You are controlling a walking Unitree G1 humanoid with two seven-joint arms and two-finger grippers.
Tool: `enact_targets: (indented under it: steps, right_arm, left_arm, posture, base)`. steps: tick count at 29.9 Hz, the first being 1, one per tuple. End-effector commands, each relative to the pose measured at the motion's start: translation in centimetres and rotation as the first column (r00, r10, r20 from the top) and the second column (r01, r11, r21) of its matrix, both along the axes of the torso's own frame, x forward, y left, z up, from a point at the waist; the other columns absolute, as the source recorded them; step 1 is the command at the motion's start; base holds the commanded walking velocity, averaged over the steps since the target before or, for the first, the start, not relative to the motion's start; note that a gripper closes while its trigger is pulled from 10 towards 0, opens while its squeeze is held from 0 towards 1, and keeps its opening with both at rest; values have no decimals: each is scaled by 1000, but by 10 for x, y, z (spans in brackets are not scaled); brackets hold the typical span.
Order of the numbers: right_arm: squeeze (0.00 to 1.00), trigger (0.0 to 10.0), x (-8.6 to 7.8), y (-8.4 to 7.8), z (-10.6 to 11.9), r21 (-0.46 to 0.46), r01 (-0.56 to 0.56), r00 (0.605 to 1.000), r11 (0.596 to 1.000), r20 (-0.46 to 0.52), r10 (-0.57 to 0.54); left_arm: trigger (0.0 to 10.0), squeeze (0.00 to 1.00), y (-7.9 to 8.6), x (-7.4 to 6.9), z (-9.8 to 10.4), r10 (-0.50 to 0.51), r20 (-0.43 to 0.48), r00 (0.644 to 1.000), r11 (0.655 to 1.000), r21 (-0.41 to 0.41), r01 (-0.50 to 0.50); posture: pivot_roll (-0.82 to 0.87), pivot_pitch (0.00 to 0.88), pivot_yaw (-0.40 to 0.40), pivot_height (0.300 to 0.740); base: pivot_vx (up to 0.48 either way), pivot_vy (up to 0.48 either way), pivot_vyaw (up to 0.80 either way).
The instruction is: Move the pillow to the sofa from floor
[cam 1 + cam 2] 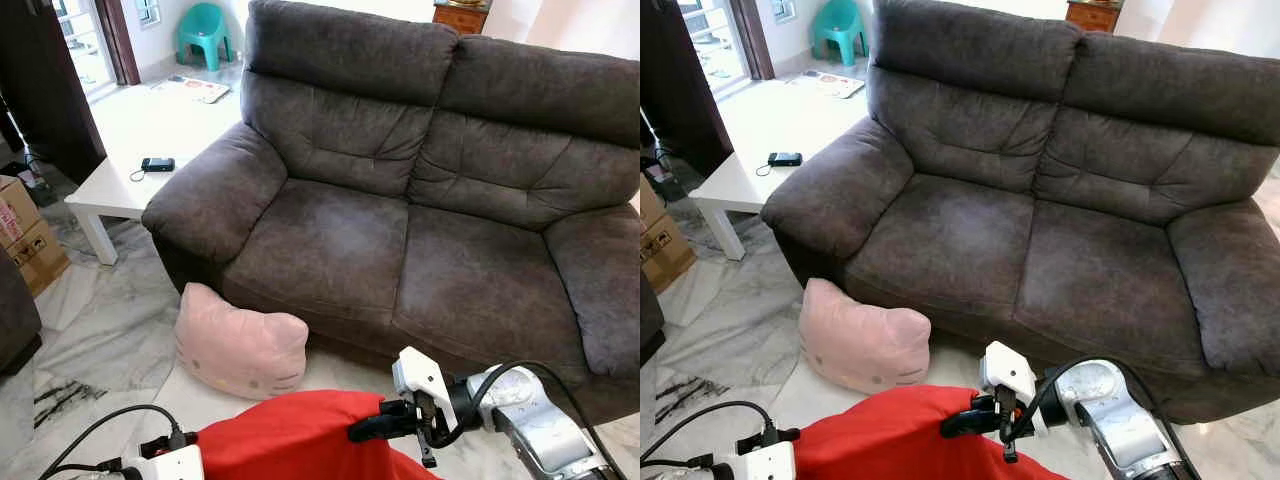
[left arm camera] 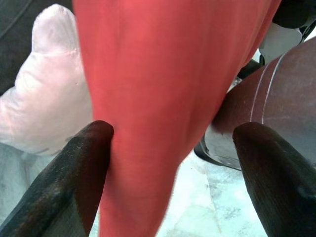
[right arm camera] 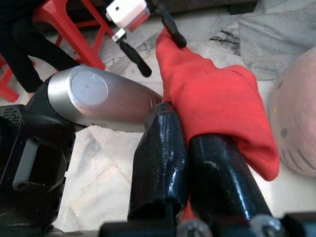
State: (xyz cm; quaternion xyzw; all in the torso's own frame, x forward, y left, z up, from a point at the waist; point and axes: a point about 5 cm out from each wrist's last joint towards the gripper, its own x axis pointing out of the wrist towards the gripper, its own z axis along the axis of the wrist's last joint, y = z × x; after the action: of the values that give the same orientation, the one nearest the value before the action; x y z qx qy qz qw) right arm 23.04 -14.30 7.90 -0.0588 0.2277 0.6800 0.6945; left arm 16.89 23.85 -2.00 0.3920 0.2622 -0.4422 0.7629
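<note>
dark grey two-seat fabric sofa, seats bare | red cloth pillow lifted above marble floor, facing sofa front edge | pink cat-face cushion on floor against sofa base, left corner | right gripper pinched shut on red pillow edge | left gripper fingers apart, red pillow between | step: carrying; next: raise over seat edge, release

You see the red pillow held low in front of the sofa, with the right gripper at its right edge. A pink cat-face cushion lies on the marble floor against the sofa's front left corner
</note>
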Motion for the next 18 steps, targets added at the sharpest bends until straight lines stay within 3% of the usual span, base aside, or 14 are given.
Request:
enact_targets:
  steps: [1, 7, 9, 13, 18]
  right_arm:
    - [0, 10000, 3, 3, 20, 69, -44, 997, 997, 71, 39]
    - [0, 10000, 2, 2, 24, 73, -52, 996, 996, 75, 46]
    - [0, 10000, 2, 1, 25, 69, -53, 996, 996, 74, 48]
    - [0, 10000, -1, -1, 24, 58, -64, 996, 996, 65, 60]
    - [0, 10000, -6, 1, 23, 59, -89, 995, 994, 51, 86]
  left_arm:
    - [10000, 0, -2, -1, -4, -4, 3, 1000, 1000, 5, 4]
    - [10000, 0, 1, -3, -12, 24, 13, 1000, 999, 35, -25]
    - [10000, 0, 7, 2, -13, 43, 68, 997, 994, 94, -50]
    - [10000, 0, 14, 12, -9, 81, 160, 984, 987, 125, -102]
    - [10000, 0, 14, 19, -6, 103, 181, 978, 987, 103, -123]
  posture:
    - [115, 0, -115, 740]
    - [113, 0, -120, 740]
    - [107, 0, -122, 740]
    - [111, 0, -125, 740]
    - [109, 0, -129, 740]
  base:
    - [0, 0, 0]
    - [0, 0, 0]
    - [0, 0, 0]
    - [0, 0, 0]
    - [0, 0, 0]
